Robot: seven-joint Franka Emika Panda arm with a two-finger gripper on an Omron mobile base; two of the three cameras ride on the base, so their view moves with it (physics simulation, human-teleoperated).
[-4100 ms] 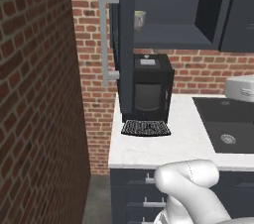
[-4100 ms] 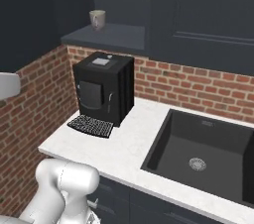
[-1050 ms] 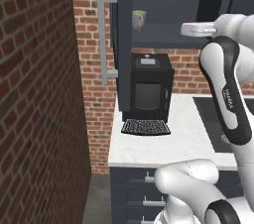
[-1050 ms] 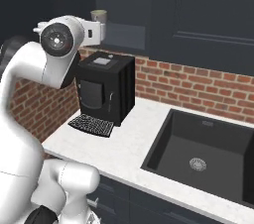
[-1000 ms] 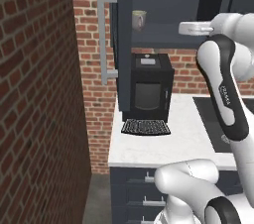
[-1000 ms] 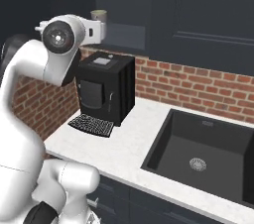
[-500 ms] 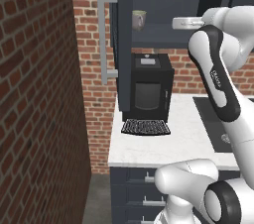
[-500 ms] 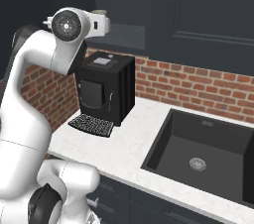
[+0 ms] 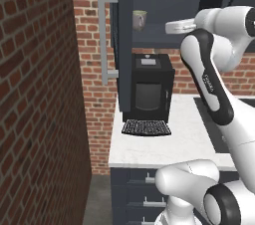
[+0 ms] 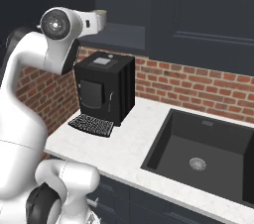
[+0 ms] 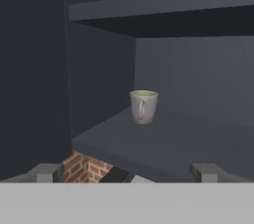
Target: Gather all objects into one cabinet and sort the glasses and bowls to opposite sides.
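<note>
In the left base view the white arm has swung up from low down and now reaches toward the open cabinet (image 9: 124,30), where one pale mug (image 9: 139,20) sits on the shelf above the black coffee machine (image 9: 149,92) on the counter (image 9: 184,144). In the right base view the arm has moved closer, and its tip is now just beside the mug (image 10: 100,16). In the hand view the hand (image 11: 127,172) is wide apart and empty, the mug (image 11: 143,106) stands upright straight ahead but still apart from it, so I think grabbing the mug comes next.
</note>
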